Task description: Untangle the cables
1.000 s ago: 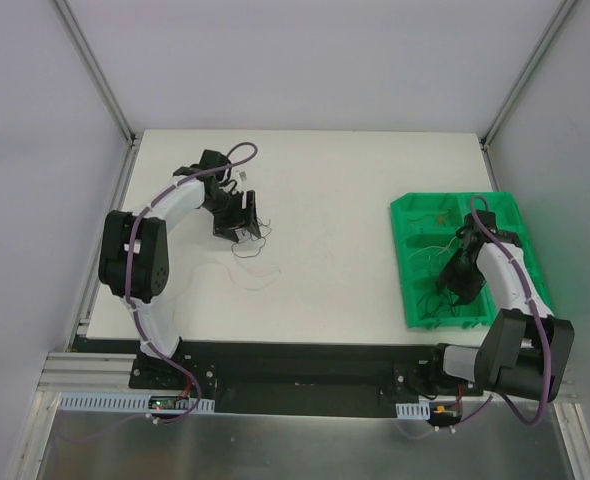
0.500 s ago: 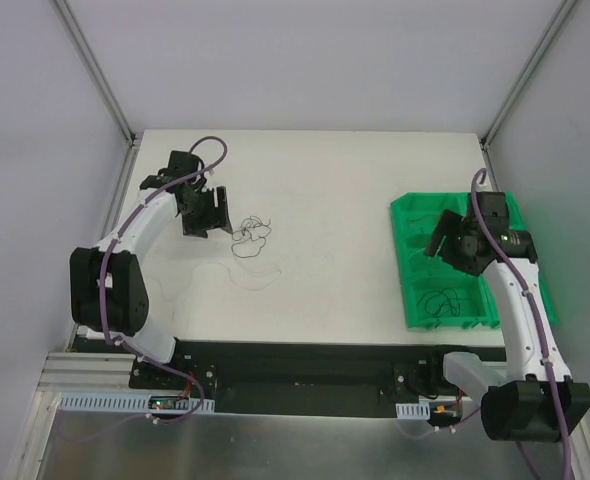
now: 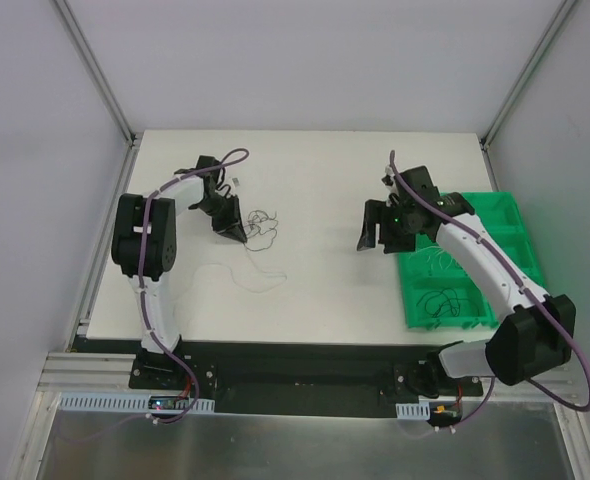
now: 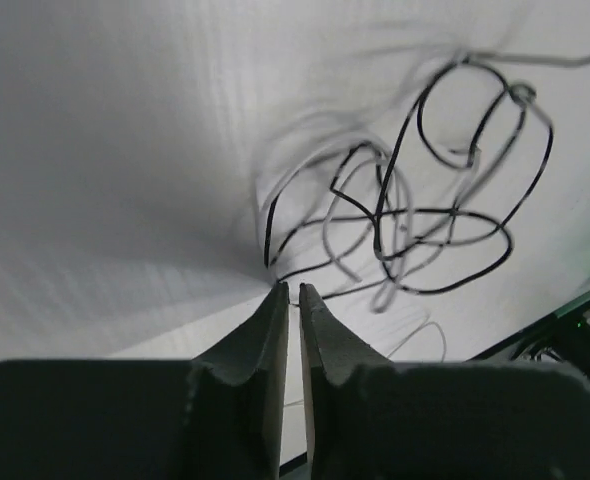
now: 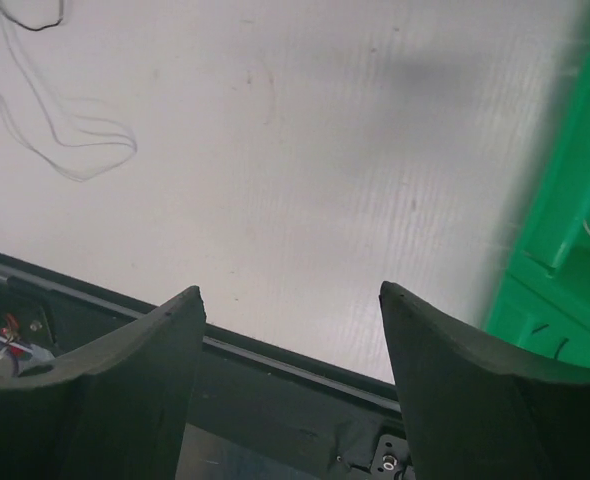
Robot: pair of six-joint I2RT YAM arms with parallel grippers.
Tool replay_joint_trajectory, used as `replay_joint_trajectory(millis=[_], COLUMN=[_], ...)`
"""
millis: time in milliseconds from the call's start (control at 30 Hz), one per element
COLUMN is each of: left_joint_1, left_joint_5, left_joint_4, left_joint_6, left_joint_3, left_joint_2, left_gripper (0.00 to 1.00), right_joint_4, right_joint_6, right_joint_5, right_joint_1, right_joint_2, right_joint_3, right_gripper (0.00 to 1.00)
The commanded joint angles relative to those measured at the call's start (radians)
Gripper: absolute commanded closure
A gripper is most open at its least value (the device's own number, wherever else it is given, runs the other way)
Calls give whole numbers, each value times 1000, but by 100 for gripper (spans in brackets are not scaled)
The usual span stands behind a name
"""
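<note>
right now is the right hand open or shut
Open. In the right wrist view the right hand has its fingers wide apart, with bare white table and the black rail along its edge between them.

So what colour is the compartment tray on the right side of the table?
The tray is bright green; the top external view shows it best.

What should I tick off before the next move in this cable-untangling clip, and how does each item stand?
1. Left gripper at the cable knot: ok, its tips sit at the knot's edge.
2. Strand pinched between its nearly closed jaws: cannot tell.
3. Right gripper open and empty: ok.
4. Right gripper near the knot: not ok, it hangs over bare table beside the green tray.
5. Loose strand apart from both grippers: not ok, it runs up to the left gripper's tips.
</note>
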Motion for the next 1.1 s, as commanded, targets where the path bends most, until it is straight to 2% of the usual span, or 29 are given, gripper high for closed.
replay_joint_trajectory(millis=[0,233,367,400,433,467,533,633,733,900,1067], left_joint_1=[-73,-201,-208,-205,-198,-193,-188,-210,-251,-285,-287], left_joint_5=[74,56,-33,-53,-52,-33,40,86,70,-12,-116], left_joint_4=[-6,15,20,14,9,3,-12,-9,-9,-58,-43], left_joint_6=[-20,-2,-31,-36,-45,-54,-68,-98,-108,-193,-234], left_joint_3=[22,-44,-105,-119,-133,-145,-159,-174,-167,-164,-210], left_joint_2=[-52,-305,-395,-400,-397,-388,-353,-320,-281,-221,-262], left_gripper=[100,100,98,83,63,51,41,38,34,37,36], right_joint_4=[-2,58,84,90,96,101,104,99,105,81,76], right_joint_6=[-20,-50,-31,-28,-25,-20,-13,0,7,10,4], right_joint_5=[-85,-189,-229,-235,-237,-248,-266,-288,-285,-278,-254], right_joint_1=[42,83,88,89,91,91,95,95,95,95,94], right_joint_2=[62,127,182,193,208,223,257,296,322,326,288], right_joint_3=[117,147,154,159,164,170,196,236,260,267,204], right_gripper=[27,27,27,27,27,26,27,27,27,26,27])
